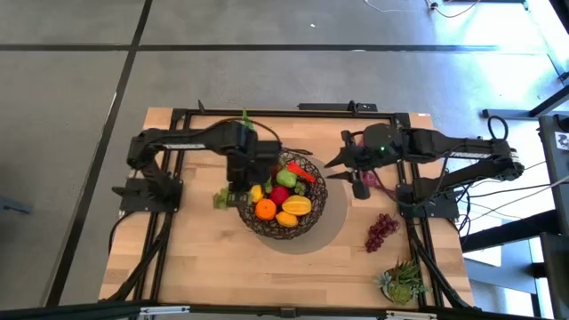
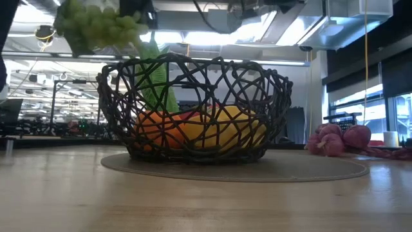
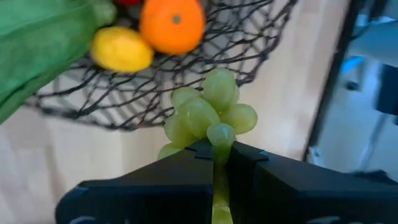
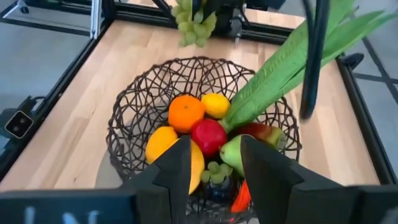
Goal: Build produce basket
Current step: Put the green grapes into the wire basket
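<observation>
The dark wire-mesh basket sits on its grey round mat mid-table. It holds oranges, a lemon, a red apple and other fruit. A long green leafy stalk leans out over its rim. My left gripper hangs just outside the basket's left rim, shut on a bunch of green grapes. My right gripper hovers open near the basket's right side, touching nothing. A purple grape bunch lies on the table to the right of the mat. My left gripper pinches the green grapes' stem between its two fingers, right behind the bunch. The bunch is lifted clear and hangs above the height of the basket's rim, by its left side.
A spiky green succulent stands near the table's near right corner. Bare wood lies left of and in front of the basket. The arms' black frames run along both table sides.
</observation>
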Robot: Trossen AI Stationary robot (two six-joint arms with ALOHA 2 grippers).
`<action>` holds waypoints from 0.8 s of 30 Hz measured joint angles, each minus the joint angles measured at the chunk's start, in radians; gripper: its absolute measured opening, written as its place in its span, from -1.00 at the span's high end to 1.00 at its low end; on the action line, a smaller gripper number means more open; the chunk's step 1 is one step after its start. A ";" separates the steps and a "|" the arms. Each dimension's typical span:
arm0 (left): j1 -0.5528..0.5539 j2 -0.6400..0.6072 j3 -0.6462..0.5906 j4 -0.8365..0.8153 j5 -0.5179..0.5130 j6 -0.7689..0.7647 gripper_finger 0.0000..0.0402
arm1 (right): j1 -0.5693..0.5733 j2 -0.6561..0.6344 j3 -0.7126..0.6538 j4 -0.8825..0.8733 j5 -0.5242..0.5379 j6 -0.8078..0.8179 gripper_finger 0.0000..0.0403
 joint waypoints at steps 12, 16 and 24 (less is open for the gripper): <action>0.054 0.154 0.023 -0.001 0.083 0.054 1.00 | 0.000 0.000 0.055 -0.066 0.000 -0.003 0.33; 0.065 0.182 0.023 0.002 0.081 0.049 1.00 | 0.000 0.000 0.055 -0.075 0.000 -0.004 0.33; 0.071 0.236 0.023 0.035 0.020 0.047 1.00 | 0.000 0.000 0.055 -0.099 0.000 -0.006 0.33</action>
